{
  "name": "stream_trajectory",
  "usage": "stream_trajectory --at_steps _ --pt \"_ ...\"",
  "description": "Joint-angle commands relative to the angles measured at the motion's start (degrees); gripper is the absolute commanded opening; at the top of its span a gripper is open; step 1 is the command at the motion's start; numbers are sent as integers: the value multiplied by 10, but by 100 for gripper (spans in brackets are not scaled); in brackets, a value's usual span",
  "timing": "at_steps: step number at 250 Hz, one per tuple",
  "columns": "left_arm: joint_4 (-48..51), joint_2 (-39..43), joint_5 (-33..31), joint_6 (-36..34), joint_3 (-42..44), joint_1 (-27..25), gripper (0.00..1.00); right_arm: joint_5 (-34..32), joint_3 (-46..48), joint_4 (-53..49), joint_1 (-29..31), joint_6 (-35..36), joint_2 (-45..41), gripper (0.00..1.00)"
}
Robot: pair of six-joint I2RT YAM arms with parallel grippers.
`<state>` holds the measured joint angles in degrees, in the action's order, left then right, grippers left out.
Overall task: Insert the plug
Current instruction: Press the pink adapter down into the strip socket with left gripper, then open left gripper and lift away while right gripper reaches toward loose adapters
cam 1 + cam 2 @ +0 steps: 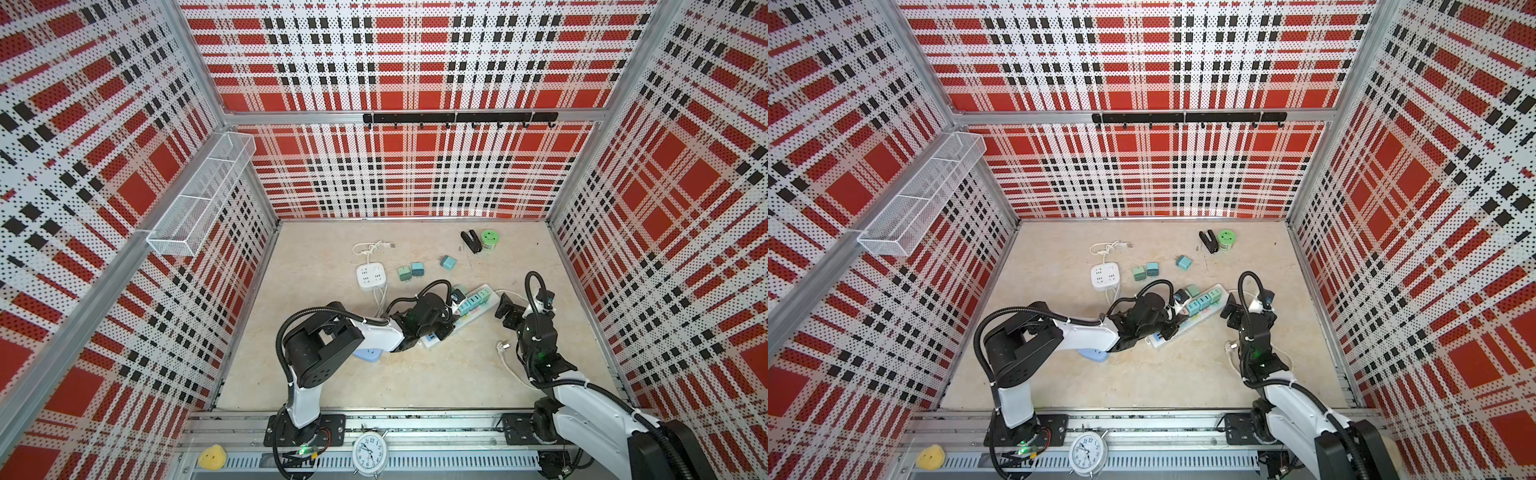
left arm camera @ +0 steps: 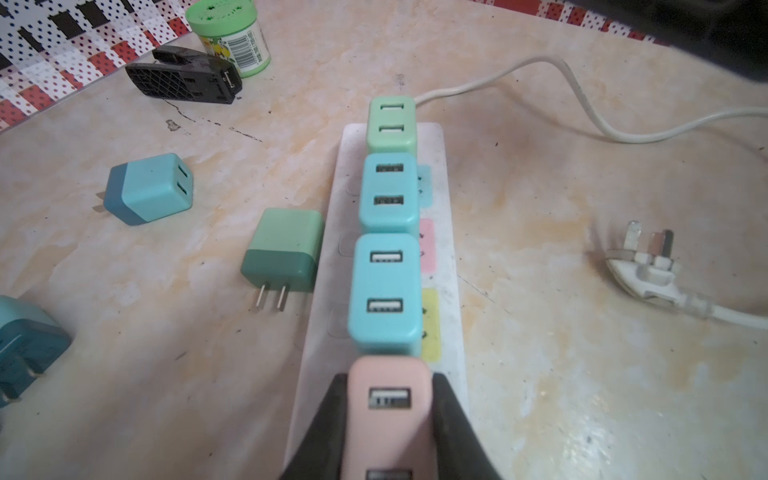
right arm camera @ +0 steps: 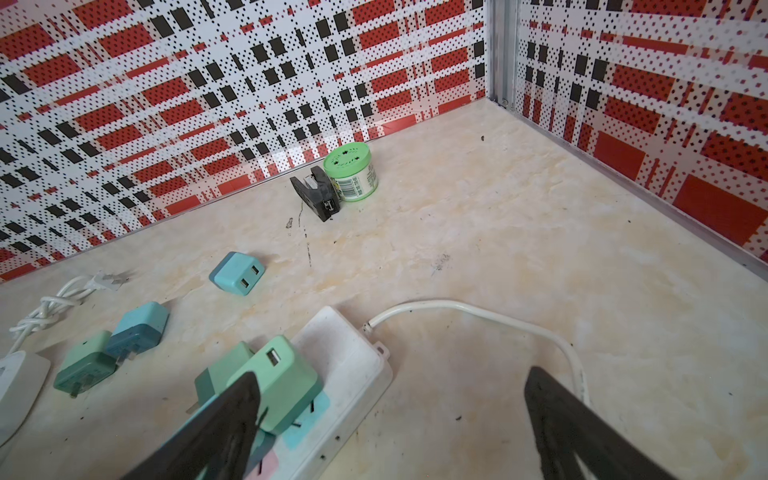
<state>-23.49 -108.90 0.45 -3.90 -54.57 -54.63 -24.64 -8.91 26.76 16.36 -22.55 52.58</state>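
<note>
My left gripper (image 2: 390,384) is shut on a pink plug (image 2: 388,415), a black finger pressed against each side. The plug stands upright over the white power strip (image 2: 446,257), in line with a green plug (image 2: 391,124) and two light-blue plugs (image 2: 388,191) that sit in the strip's sockets. Its prongs are hidden, so I cannot tell how deep it sits. In both top views the left gripper (image 1: 451,313) is over the strip (image 1: 482,311). My right gripper (image 3: 390,399) is open, hovering at the strip's cord end (image 3: 357,353) with nothing between its fingers.
Loose plugs lie beside the strip: a blue one (image 2: 149,189), a green one (image 2: 284,249), a dark teal one (image 2: 25,349). A green jar (image 2: 228,33) and a black clip (image 2: 185,81) are near the back wall. A white three-pin plug (image 2: 648,266) and a square socket cube (image 1: 370,276) lie on the table.
</note>
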Motion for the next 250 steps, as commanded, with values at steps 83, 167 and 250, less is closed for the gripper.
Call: stream_trajectory --at_steps 83,167,250 --pt "54 33 10 23 13 12 54 5 -37 -24 -2 2 -1 100" --pt "-65 263 -17 -2 178 56 99 137 -261 -174 1 25 152 94" --pt "-188 350 -199 74 299 120 99 158 -588 -375 28 68 464 83"
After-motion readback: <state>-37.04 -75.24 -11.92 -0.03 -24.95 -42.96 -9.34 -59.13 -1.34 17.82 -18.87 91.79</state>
